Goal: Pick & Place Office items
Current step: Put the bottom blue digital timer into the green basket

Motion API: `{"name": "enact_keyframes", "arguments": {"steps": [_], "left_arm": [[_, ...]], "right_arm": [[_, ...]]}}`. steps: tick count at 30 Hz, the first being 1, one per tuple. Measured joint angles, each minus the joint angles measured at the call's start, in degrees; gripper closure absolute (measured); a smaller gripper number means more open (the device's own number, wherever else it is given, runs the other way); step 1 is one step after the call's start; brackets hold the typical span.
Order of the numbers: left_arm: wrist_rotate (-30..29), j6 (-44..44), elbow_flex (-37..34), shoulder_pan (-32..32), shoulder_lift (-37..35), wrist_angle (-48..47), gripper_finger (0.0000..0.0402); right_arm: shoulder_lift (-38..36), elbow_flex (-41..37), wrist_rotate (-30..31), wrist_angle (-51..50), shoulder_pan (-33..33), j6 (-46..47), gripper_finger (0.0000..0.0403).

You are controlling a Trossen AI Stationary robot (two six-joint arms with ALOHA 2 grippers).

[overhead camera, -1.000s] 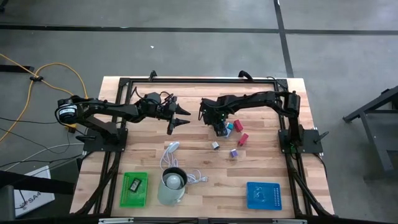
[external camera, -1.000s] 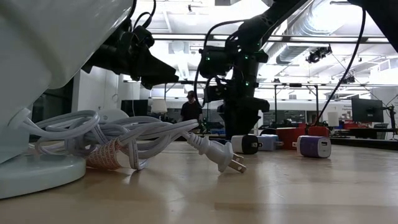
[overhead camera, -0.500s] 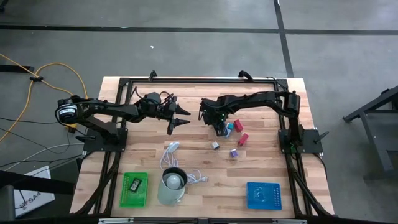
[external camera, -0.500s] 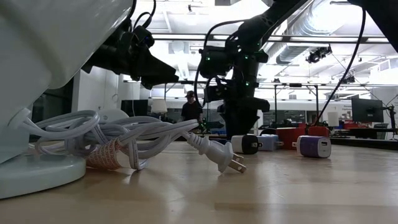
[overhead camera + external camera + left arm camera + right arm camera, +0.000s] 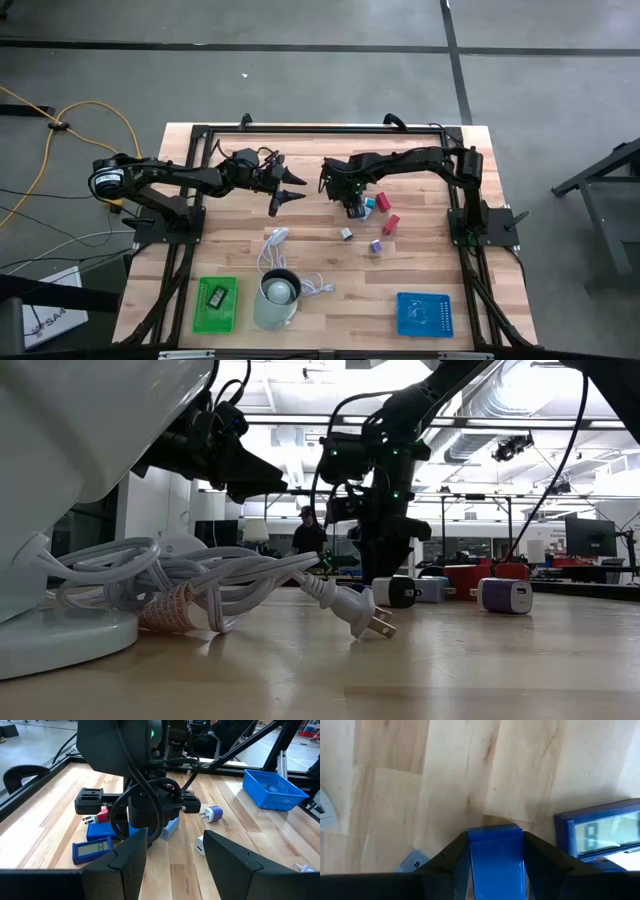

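R gripper [image 5: 495, 865] was clamped on a blue block [image 5: 496, 855] at table centre, next to a blue LCD unit [image 5: 600, 832] reading "8". L gripper [image 5: 290, 190] hung open, empty.

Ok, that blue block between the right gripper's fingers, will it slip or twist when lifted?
The blue block looks stiff and flat-sided, so it probably won't twist. The right gripper holds it on both sides. Its smooth faces might slip a little.
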Motion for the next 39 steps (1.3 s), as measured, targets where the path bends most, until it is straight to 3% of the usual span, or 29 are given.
{"name": "enact_keyframes", "arguments": {"steps": [6, 20, 29, 39], "left_arm": [[0.0, 0.0, 0.0, 0.0, 0.0, 0.0, 0.0212], [0.0, 0.0, 0.0, -0.01, 0.0, 0.87, 0.0212], [0.0, 0.0, 0.0, -0.02, 0.0, 0.92, 0.0212], [0.0, 0.0, 0.0, -0.02, 0.0, 0.9, 0.0212]], "right_arm": [[-3.0, 0.0, 2.39, 1.74, 0.09, 0.77, 0.0257], [-15.71, 0.02, -1.71, 9.96, 0.82, 3.27, 0.0258], [-19.54, 0.0, -7.28, 16.88, 3.41, 3.28, 0.0258], [-19.67, 0.0, -7.11, 23.49, 7.42, 3.01, 0.0258]]}}
